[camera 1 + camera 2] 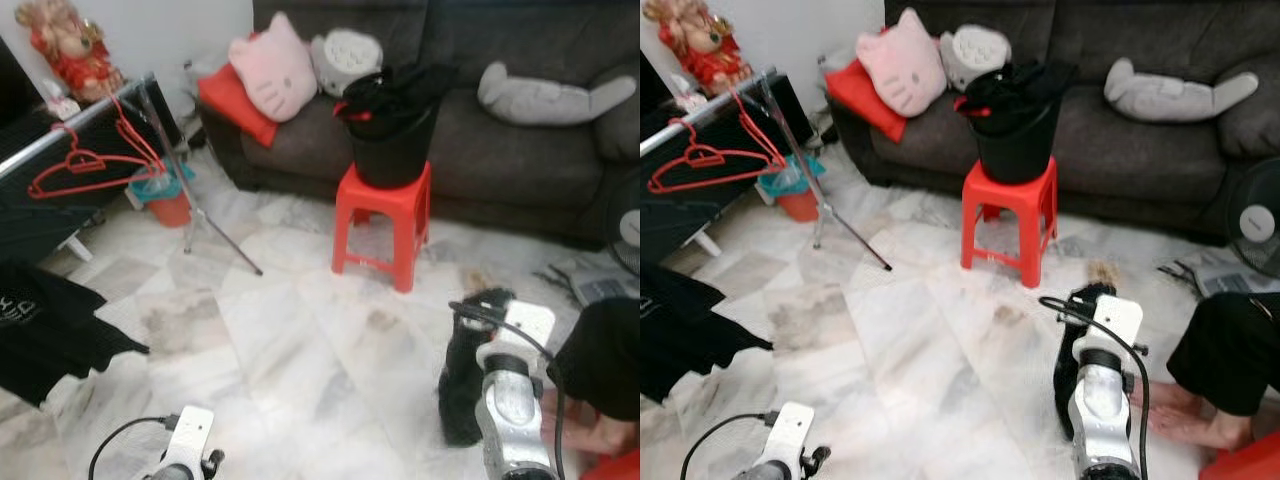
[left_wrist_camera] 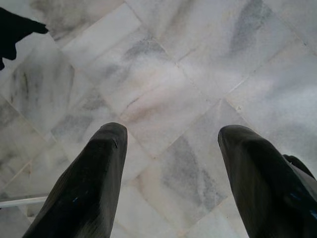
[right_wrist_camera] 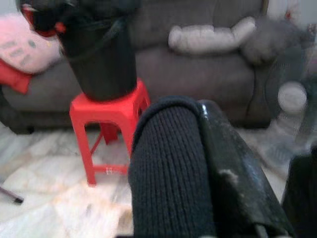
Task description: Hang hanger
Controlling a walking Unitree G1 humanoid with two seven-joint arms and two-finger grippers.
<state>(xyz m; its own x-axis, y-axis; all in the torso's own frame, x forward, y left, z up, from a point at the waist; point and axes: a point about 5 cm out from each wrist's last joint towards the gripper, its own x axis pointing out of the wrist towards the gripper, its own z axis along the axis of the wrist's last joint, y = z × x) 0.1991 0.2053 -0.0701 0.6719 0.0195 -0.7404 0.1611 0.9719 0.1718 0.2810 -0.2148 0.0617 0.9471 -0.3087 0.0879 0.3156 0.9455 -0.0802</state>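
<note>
Two red hangers (image 1: 85, 165) hang on the silver rail (image 1: 80, 118) of a clothes rack at the far left. A black bucket (image 1: 390, 140) of dark clothes, with something red at its rim, stands on a red stool (image 1: 385, 215) in front of the sofa. My right gripper (image 1: 465, 370) is raised low at the right, pointing towards the stool; its fingers (image 3: 168, 168) are pressed together on a black knitted garment. My left gripper (image 2: 171, 173) points down at the bare marble floor, its fingers wide apart and empty.
A black garment (image 1: 50, 320) hangs at the left edge. The rack's tripod leg (image 1: 225, 245) reaches onto the floor, by a small red bin (image 1: 165, 200). A person's bare foot (image 1: 1190, 420) and dark-clad leg (image 1: 1230, 350) are at my right. A fan (image 1: 1255, 220) stands beyond; a grey sofa (image 1: 520, 140) spans the back.
</note>
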